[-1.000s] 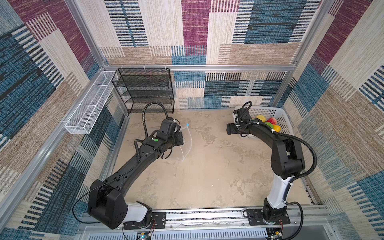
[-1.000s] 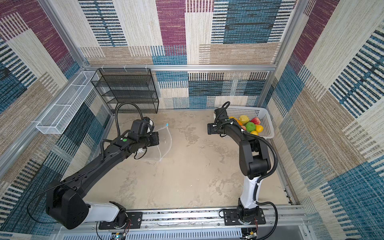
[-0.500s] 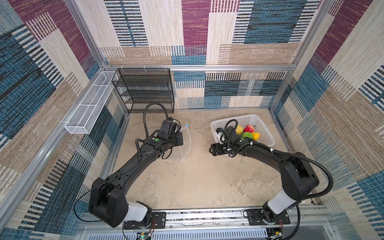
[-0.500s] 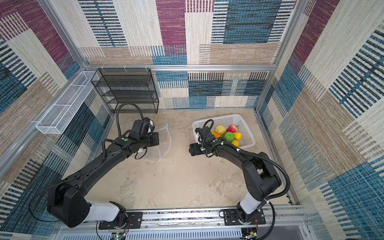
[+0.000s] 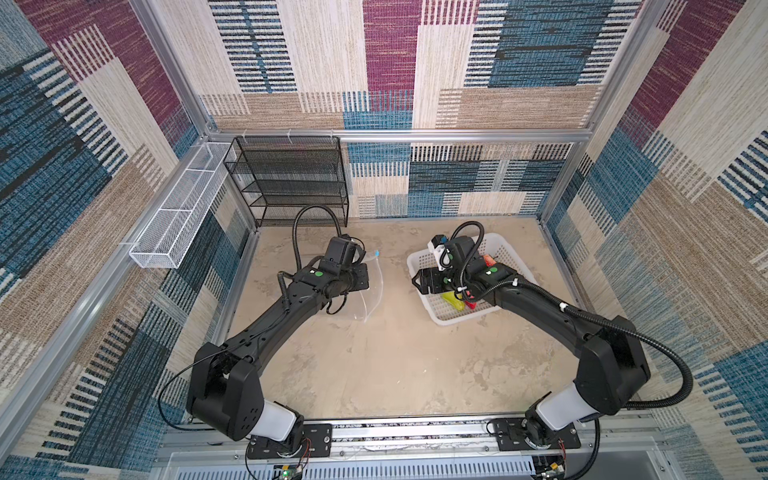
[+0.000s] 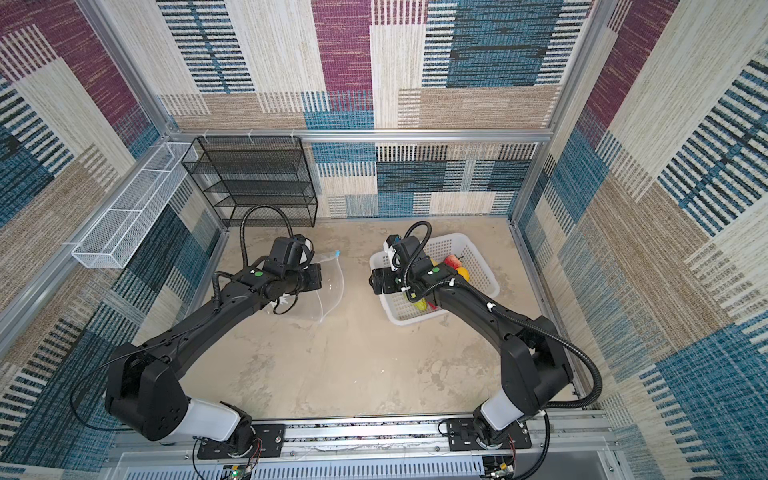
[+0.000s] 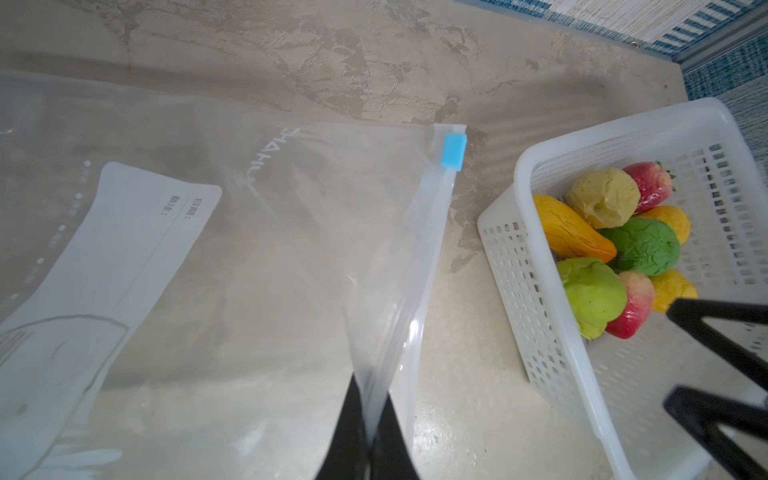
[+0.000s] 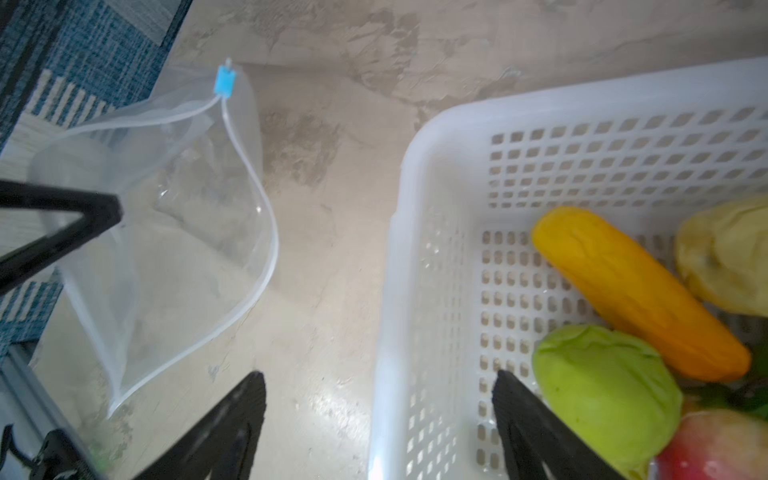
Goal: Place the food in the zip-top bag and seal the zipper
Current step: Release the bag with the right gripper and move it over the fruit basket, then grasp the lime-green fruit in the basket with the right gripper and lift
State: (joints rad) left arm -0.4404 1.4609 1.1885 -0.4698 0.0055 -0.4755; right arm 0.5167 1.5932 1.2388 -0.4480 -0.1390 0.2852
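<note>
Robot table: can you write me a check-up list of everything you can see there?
Surface: beige mottled table, bare in the middle.
Job's things: the clear zip-top bag lies empty with its mouth open; its zipper has the blue slider at one end. The food sits in the white basket.
Clutter: nothing seen.
Grippers: left gripper shut on the bag's mouth edge; right gripper open, above the basket's left edge.
Cables: black hoses arch over both wrists.
Surroundings: black wire rack at the back, white mesh tray on the left wall, carpet-patterned walls.
</note>
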